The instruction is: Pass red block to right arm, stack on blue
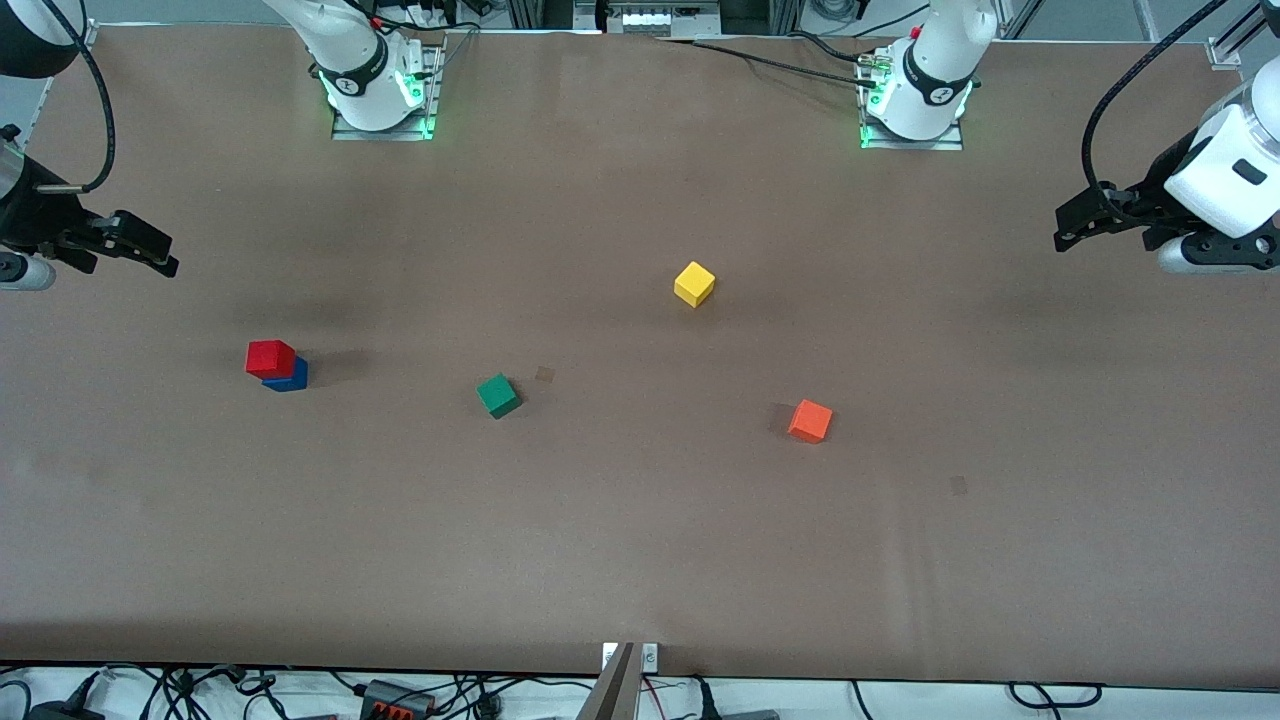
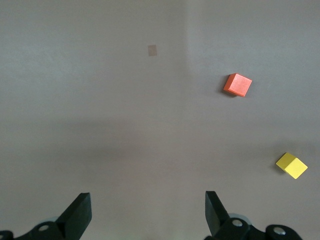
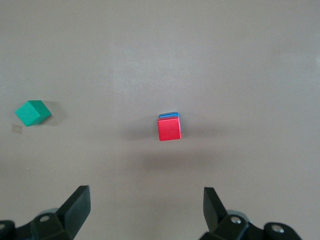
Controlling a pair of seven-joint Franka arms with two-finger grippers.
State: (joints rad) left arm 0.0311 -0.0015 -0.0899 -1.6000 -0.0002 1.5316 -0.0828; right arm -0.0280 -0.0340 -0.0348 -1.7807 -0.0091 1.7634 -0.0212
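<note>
The red block (image 1: 269, 357) sits on top of the blue block (image 1: 292, 379), slightly offset, toward the right arm's end of the table. In the right wrist view the red block (image 3: 169, 129) hides all but a thin edge of the blue block (image 3: 169, 115). My right gripper (image 1: 160, 258) is open and empty, held up over the table's edge at the right arm's end, apart from the stack; its own view shows it (image 3: 146, 194) open. My left gripper (image 1: 1066, 238) is open and empty, up over the left arm's end; it also shows in the left wrist view (image 2: 148, 200).
A green cube (image 1: 497, 395) lies mid-table, also seen in the right wrist view (image 3: 32, 112). A yellow cube (image 1: 694, 284) and an orange cube (image 1: 810, 421) lie toward the left arm's end; the left wrist view shows the yellow (image 2: 292, 165) and orange (image 2: 238, 84) cubes.
</note>
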